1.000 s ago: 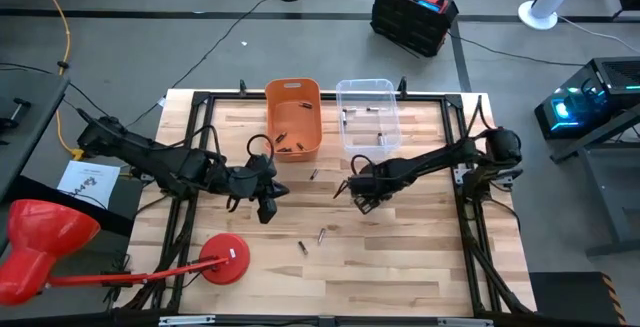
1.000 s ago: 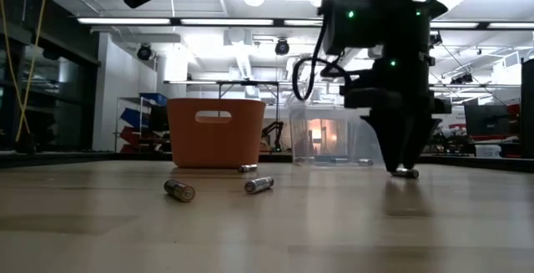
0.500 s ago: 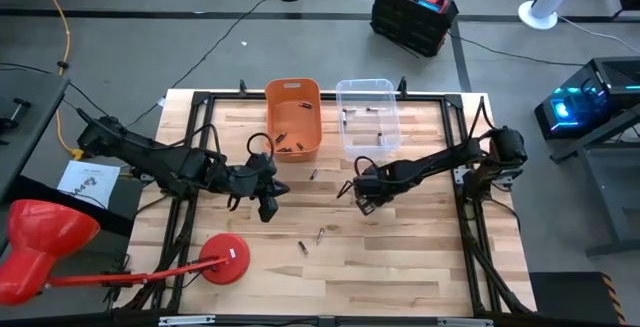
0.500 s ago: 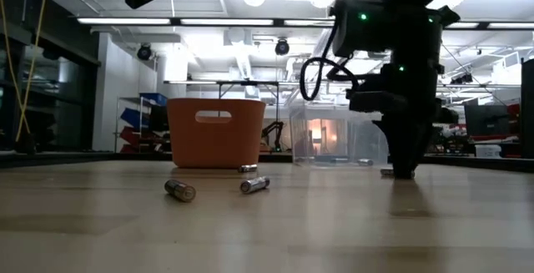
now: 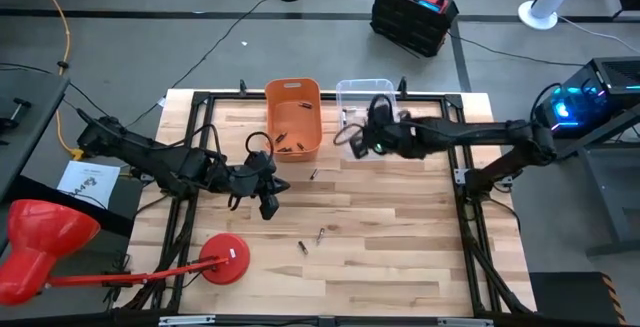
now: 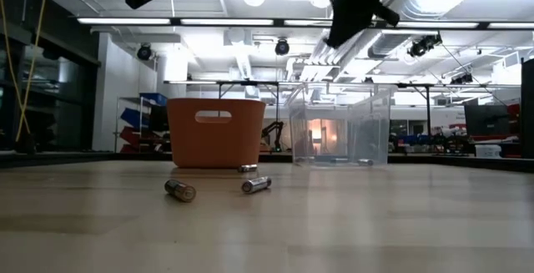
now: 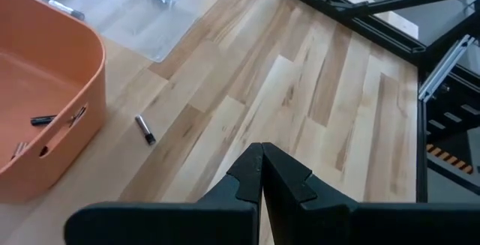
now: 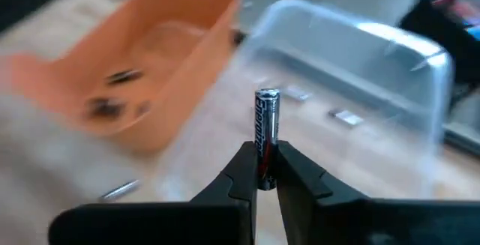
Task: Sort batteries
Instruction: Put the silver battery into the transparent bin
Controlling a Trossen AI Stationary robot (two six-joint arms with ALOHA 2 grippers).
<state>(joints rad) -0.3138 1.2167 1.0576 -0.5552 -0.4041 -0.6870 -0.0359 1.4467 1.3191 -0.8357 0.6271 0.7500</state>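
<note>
My right gripper (image 8: 266, 164) is shut on a black battery (image 8: 267, 122) with a silvery end. It hangs high above the near left part of the clear bin (image 5: 367, 117), right of the orange bin (image 5: 293, 117). Both bins hold batteries. Three loose batteries lie on their sides on the wooden table: one (image 5: 313, 175) just in front of the orange bin and two more (image 5: 320, 235) (image 5: 302, 248) nearer the front edge. My left gripper (image 5: 268, 207) waits shut and empty at the table's left middle. My right gripper pinches the battery by its lower end (image 8: 264, 155) between the two fingertips. The battery runs on in line with the fingers, most of its length and its silvery cap (image 8: 268, 95) jutting out past them. It is lifted clear of the table and the bins.
A red disc-shaped base (image 5: 228, 260) on a red rod lies near the table's front left, with a red funnel-like shade (image 5: 40, 247) beyond the left edge. A black frame (image 5: 470, 197) runs around the tabletop. Bare wood spans the middle and right.
My right gripper has shut on a battery lying on the table right of centre. It has lifted the battery clear, risen high, and gone toward the far edge, over the clear bin. The loose batteries have stayed put.
</note>
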